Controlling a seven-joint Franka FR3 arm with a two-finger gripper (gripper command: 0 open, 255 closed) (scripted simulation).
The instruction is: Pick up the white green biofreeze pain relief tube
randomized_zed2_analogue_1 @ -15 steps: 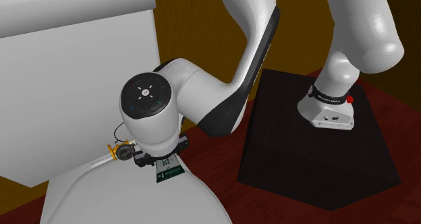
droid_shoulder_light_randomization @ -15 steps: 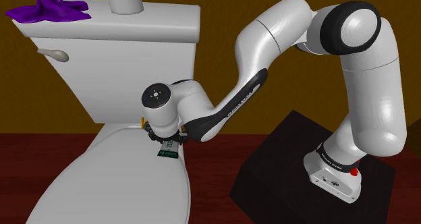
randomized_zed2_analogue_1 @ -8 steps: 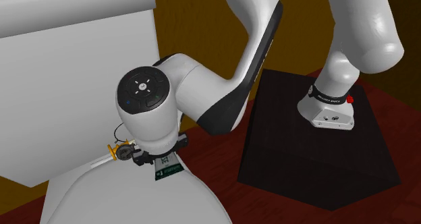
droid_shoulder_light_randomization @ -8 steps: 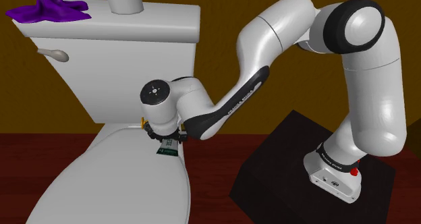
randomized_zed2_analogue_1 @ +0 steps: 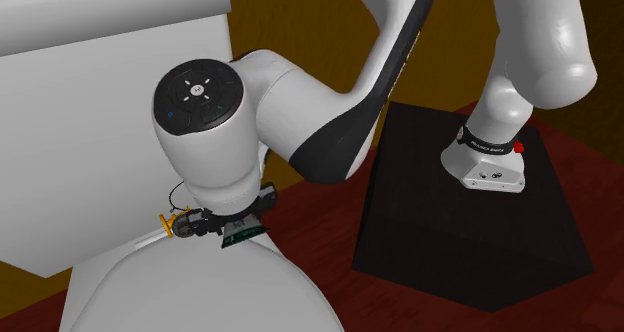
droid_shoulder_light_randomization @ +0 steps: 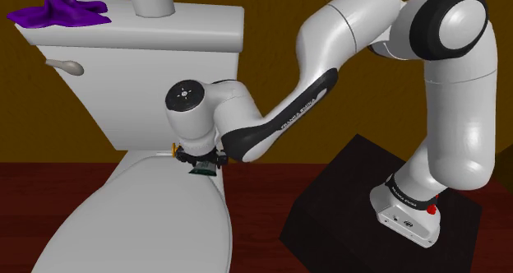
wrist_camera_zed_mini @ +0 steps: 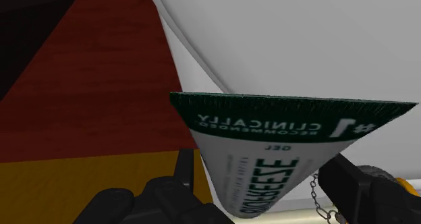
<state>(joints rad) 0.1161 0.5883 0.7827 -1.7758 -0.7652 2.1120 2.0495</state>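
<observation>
Over the shoulder, hangs low at the back of the white toilet lid (droid_shoulder_light_randomization: 148, 222) with gripper (droid_shoulder_light_randomization: 200, 163) closed on the white-and-green tube (droid_shoulder_light_randomization: 201, 172); from the second exterior view, sits perhaps just clear of that lid; at the wrist, clasps the tube between both fingers (wrist_camera_zed_mini: 158, 199), green crimp outermost.

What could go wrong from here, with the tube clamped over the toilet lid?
1. Slip: the gripper clasps the tube near its narrow end, and the wide green crimp sticks far out. It may pivot or slide loose on the lift.
2. Roll-off: the toilet lid beneath is domed, so a dropped tube would probably slide to the dark red floor.
3. Contact: the arm's white wrist sits close to the tank front, so a careless lift could brush it.
</observation>
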